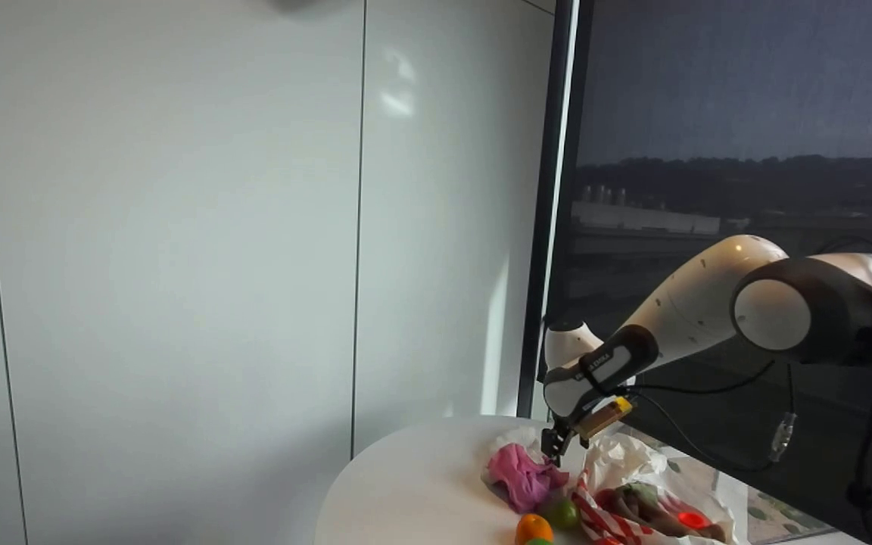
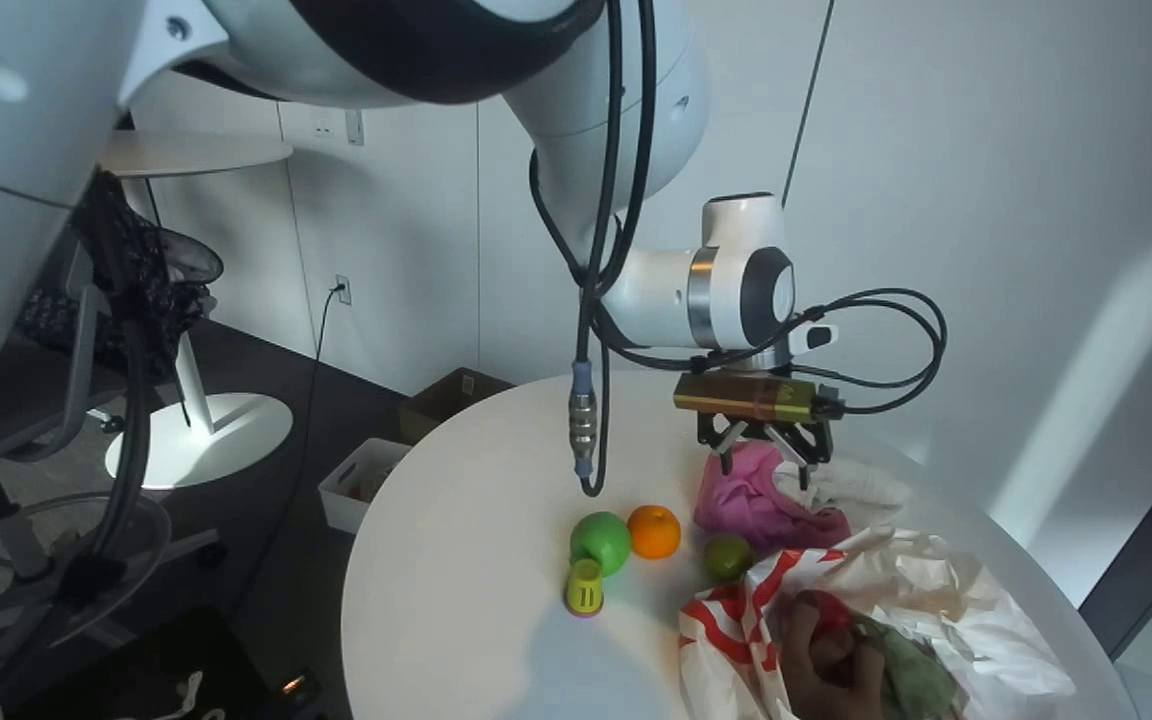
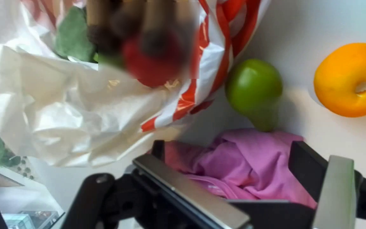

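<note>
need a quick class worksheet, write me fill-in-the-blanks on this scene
Near the pink cloth, the claw is not shut but ____.
The bag has white and ____ stripes.
In the wrist view, the round fruit right of the pear is coloured ____.

Missing words: open; red; orange.

- White panelled wall (image 1: 179,227), dark seams (image 1: 359,227), slanting sunlight streak (image 2: 1101,350)
- Dark-framed window (image 1: 708,91), dim; hills (image 1: 754,182) beyond
- Round white table (image 2: 466,520); second table (image 2: 206,152) behind, pale disc base (image 2: 226,440)
- Dark floor (image 2: 306,575); cord (image 2: 322,325) plugged into wall outlet (image 2: 343,290)
</note>
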Motion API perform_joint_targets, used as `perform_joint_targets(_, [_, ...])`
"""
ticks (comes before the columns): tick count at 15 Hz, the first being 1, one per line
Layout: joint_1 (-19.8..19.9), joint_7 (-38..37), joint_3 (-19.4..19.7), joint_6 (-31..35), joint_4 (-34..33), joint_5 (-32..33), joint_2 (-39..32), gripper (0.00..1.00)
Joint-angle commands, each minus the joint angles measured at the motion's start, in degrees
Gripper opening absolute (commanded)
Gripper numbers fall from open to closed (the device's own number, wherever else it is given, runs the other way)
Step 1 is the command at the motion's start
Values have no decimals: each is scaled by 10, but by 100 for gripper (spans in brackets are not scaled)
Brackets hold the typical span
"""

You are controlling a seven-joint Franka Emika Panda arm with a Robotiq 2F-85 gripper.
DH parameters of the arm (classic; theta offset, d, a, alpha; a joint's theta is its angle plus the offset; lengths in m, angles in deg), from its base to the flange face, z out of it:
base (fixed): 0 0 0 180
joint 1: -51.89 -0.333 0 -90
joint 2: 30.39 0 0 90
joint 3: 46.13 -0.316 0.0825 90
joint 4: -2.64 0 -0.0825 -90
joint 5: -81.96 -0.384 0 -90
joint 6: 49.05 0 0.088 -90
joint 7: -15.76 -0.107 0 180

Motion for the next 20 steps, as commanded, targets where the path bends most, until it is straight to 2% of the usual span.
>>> perform_joint_targets(1, [38, -13, 26, -56, 56, -6, 67, 100])
perform_joint_targets(3, [60, -11, 36, -64, 80, 1, 78, 100])
perform_joint_targets(8, [119, 27, 25, -46, 104, -31, 56, 100])
perform_joint_targets(11, [127, 32, 29, -37, 93, -23, 33, 100])
perform_joint_targets(16, [155, 73, 12, -23, 78, -54, -6, 100])
perform_joint_targets(20, [160, 89, 13, 0, 59, -55, -40, 100])
